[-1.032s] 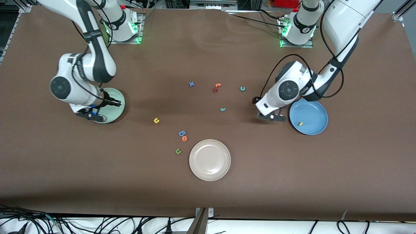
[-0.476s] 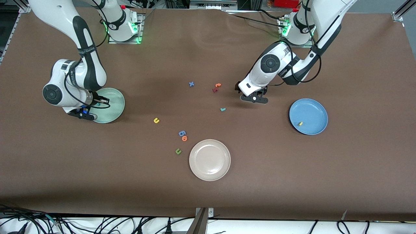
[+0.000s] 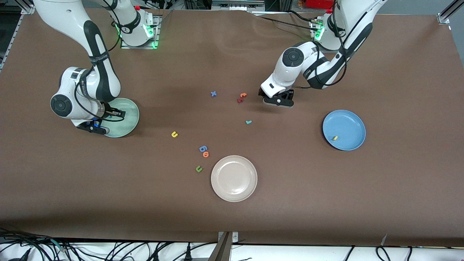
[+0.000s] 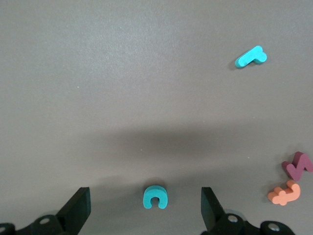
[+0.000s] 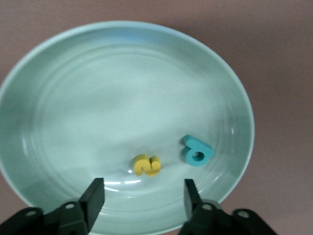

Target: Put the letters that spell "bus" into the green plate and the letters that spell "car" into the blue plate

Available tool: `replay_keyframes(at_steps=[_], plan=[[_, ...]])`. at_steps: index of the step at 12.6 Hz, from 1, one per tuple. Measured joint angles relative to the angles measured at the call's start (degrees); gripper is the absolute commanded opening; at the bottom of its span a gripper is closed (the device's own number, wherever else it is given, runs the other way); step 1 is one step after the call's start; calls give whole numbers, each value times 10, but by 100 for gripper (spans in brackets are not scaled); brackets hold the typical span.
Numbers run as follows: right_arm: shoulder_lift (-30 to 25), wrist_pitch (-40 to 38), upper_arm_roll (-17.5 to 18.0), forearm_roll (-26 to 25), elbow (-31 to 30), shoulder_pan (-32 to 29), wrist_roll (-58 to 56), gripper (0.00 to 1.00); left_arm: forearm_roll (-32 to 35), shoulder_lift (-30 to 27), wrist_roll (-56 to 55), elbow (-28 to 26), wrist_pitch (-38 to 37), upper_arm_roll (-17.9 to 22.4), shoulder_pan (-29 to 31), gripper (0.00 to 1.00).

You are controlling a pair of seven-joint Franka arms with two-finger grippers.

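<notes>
Three round plates stand on the brown-covered table (image 3: 326, 203). The smooth pale mint-green plate (image 3: 131, 119) sits toward the right arm's end, and the right wrist view shows two small letters in it: one yellow "s" (image 5: 147, 165) and one teal "b" (image 5: 197, 151), lying just beside each other but apart. The right gripper (image 5: 142, 196) hangs over this plate with its jaws spread and nothing between them.

Loose letters lie on the cloth in the middle of the table. There is one yellow "u" (image 3: 174, 134), then a blue "g" (image 3: 203, 148) touching or just beside an orange "o" (image 3: 206, 154), and a green "u" (image 3: 198, 168) nearer the front camera. One blue "x" (image 3: 213, 94) lies farther from it. An orange "t" (image 3: 243, 95) and a dark red letter (image 3: 239, 100) sit close together, and one small teal "r" (image 3: 248, 122) lies nearer the front camera than that pair.

The plain beige-white plate (image 3: 233, 194) is nearest the front camera.

The left gripper (image 4: 144, 208) is low over the table with its jaws released, and one teal "c" (image 4: 155, 197) lies on the cloth between its fingers (image 4: 78, 210), touching neither.

The round medium-blue plate (image 3: 348, 123) stands toward the left arm's end and holds one yellow "a" (image 3: 335, 137) near its rim.
</notes>
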Motion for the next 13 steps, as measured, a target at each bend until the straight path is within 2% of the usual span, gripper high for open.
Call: replay_keyframes(at_steps=[3,6,8,13], plan=[[-17,-18,25,2,38,32,50,99,79,6,-82,-12,7,0,-3,93],[-23,-13,69,4,75,49,110,99,154,25,-175,-13,9,0,-12,89],[-22,26,105,4,81,49,164,99,166,37,-198,-13,10,0,-16,83],[13,111,171,4,83,51,319,99,166,41,-206,-13,11,1,-16,59]])
